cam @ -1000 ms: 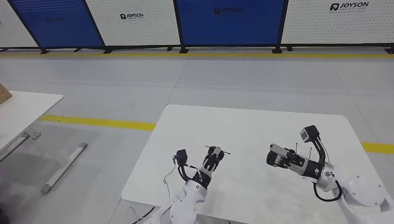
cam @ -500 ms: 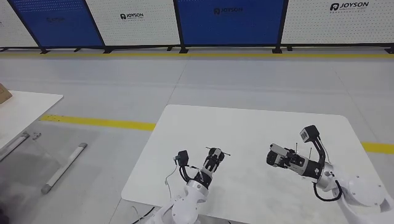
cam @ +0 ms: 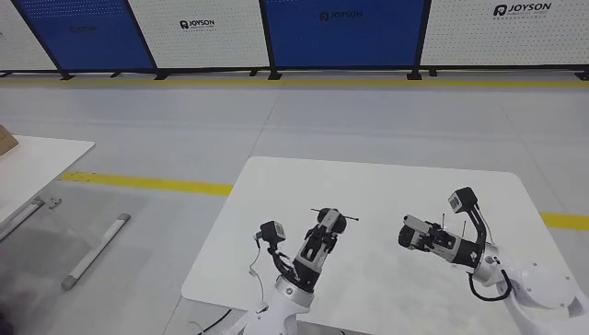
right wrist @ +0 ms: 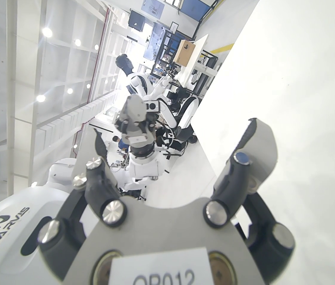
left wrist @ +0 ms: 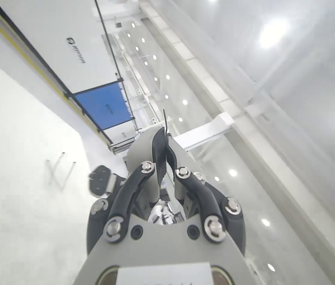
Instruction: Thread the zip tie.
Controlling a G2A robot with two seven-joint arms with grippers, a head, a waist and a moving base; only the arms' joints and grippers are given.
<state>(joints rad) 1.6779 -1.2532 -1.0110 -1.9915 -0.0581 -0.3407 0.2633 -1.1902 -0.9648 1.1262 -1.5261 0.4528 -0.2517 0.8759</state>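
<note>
The black zip tie is pinched between the jaws of the left gripper, a thin end poking past the tips (probably left free for threading). The right gripper stands well apart, jaws spread, seemingly ready to take that end.

The white table has a rectangular top with rounded corners and a plain matte surface. Its far edge runs level across the top view, and its near left corner curves round. It stands on the pale grey floor, set across a yellow floor line. The right wrist view shows its bare white surface ending in a curved corner.
</note>
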